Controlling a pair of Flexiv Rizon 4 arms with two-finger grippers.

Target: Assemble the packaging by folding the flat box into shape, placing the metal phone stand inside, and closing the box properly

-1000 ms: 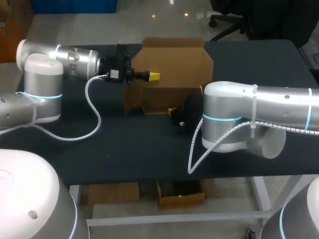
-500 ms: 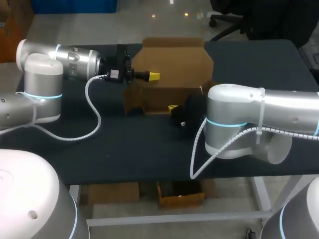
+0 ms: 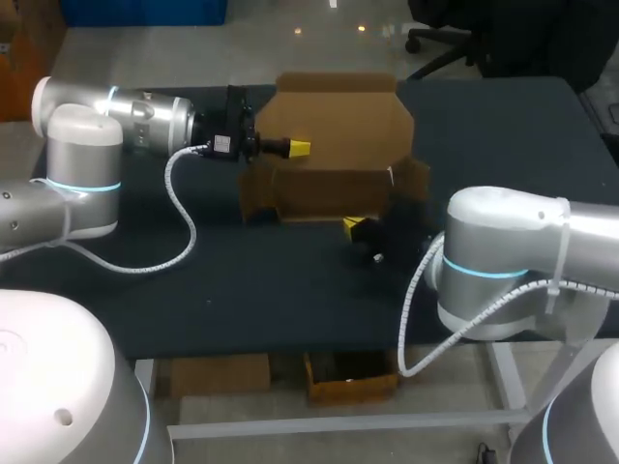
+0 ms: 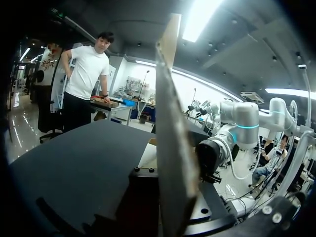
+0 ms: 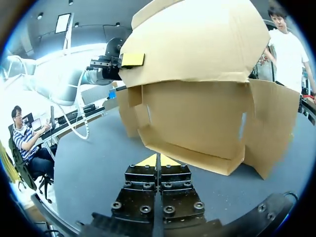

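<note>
At the left, our left gripper point(image 3: 293, 147) comes in sideways and pinches the lid point(image 3: 338, 111) near its left edge. One yellow tip lies on the lid's inner face, and in the left wrist view the cardboard runs edge-on between the fingers. The far finger is hidden behind the panel, so we take the lid as clamped rather than see it outright. The lid stands up above the box point(image 3: 329, 191), which sits half formed on the table point(image 3: 242, 280). The box's long axis runs across from left to right, and its right side flap point(image 3: 416, 179) splays outward.

Just in front of the box's front wall, toward its right half, our right gripper point(image 3: 356, 226) hangs low over the table. Its fingers are pressed together with nothing between them. From its own wrist view the box lies straight ahead and broadside, apart from the yellow tips.

The right arm is nearer to the front wall and side flap, so we judge that any further folding there falls to it. We see no stand in any view.
</note>
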